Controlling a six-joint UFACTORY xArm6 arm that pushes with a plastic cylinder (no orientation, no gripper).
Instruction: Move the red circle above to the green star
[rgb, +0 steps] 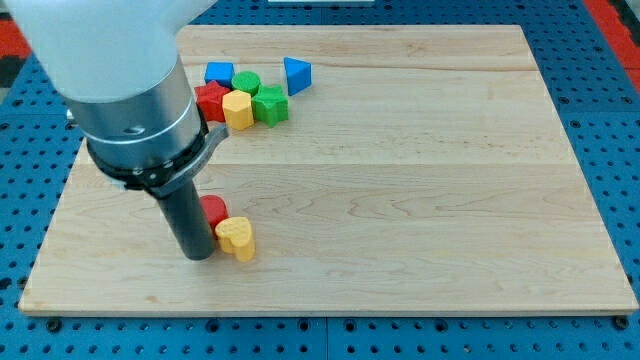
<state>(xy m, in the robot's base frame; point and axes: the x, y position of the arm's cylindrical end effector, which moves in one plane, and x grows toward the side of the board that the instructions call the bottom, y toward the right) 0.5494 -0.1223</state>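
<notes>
The red circle (214, 210) lies at the view's lower left, partly hidden behind my rod. My tip (198, 256) rests on the board just below and left of it, touching or nearly touching it. The green star (270, 105) sits at the view's upper left, at the right end of a cluster of blocks, well above the red circle.
A yellow heart (237, 238) lies against the red circle's lower right, next to my tip. The cluster by the green star holds a yellow block (238, 109), a red block (211, 101), a green circle (247, 83), a blue block (219, 73) and a blue triangle (296, 74).
</notes>
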